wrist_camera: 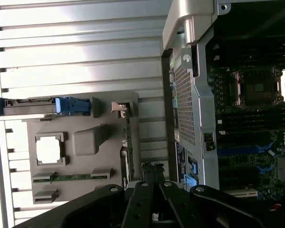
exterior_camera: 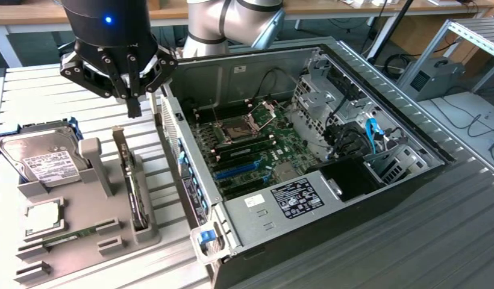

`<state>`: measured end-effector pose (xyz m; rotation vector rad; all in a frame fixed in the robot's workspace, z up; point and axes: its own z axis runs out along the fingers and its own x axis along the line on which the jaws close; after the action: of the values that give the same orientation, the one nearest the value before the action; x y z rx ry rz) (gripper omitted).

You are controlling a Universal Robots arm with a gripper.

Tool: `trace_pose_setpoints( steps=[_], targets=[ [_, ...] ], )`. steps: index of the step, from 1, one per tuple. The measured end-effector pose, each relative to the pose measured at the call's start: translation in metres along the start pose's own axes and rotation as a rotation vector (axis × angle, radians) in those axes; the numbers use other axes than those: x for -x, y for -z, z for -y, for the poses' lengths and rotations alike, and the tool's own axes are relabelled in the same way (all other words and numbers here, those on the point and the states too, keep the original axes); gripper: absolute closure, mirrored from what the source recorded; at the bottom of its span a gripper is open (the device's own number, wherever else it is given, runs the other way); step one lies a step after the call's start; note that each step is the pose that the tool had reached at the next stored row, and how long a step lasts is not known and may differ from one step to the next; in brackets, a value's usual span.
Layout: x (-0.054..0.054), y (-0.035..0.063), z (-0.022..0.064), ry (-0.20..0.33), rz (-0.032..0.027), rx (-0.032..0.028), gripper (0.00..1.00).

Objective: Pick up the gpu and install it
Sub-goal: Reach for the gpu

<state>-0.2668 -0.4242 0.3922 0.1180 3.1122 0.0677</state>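
Observation:
The gpu [exterior_camera: 135, 180] stands on its edge in a slot of the grey holder [exterior_camera: 86, 208], its silver bracket end toward the back. In the wrist view the gpu [wrist_camera: 129, 149] is seen edge-on as a thin dark strip. My gripper [exterior_camera: 134, 110] hangs above the bracket end of the card, apart from it, between the holder and the open computer case [exterior_camera: 179, 156]. Its fingers [wrist_camera: 138, 204] are shut together with nothing between them. The motherboard [exterior_camera: 255, 153] lies exposed inside the case, with blue slots near its front.
On the holder there are also a hard drive [exterior_camera: 42, 159] in blue rails, a processor [exterior_camera: 44, 217] and a RAM stick [exterior_camera: 70, 235]. The case's rear wall [wrist_camera: 187, 104] stands close beside the card. A metal frame [exterior_camera: 472, 36] is at the exterior view's right.

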Motion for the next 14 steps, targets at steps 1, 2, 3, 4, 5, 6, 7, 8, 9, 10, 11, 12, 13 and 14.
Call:
trace_pose_setpoints(
  steps=[1,2,3,4,5,6,7,8,9,10,11,12,13,14],
  targets=[
    [0.0000,0.0000,0.0004,0.000,0.0000,0.0000,0.89],
    [0.0000,0.0001,0.0010,0.000,0.0000,-0.0001,0.89],
    [0.0000,0.0001,0.0014,0.000,0.0000,0.0000,0.89],
    [0.0000,0.0001,0.0019,0.000,-0.0001,-0.0001,0.89],
    [0.0000,0.0001,0.0022,0.000,0.0000,0.0000,0.89],
    [0.0000,0.0001,0.0027,0.000,0.0000,0.0000,0.89],
    [0.0000,0.0001,0.0031,0.000,0.0000,0.0000,0.89],
    [0.0000,0.0002,0.0035,0.000,0.0000,0.0000,0.89],
    [0.0000,0.0002,0.0039,0.000,0.0000,-0.0001,0.89],
    [-0.0001,0.0002,0.0043,0.000,-0.0001,0.0000,0.89],
    [-0.0001,0.0002,0.0047,0.000,-0.0001,0.0000,0.89],
    [-0.0001,0.0002,0.0050,0.000,0.0000,0.0000,0.89],
    [-0.0001,0.0002,0.0054,0.000,0.0000,0.0000,0.89],
    [0.0000,0.0002,0.0060,0.000,0.0000,0.0000,0.89]
  ],
)
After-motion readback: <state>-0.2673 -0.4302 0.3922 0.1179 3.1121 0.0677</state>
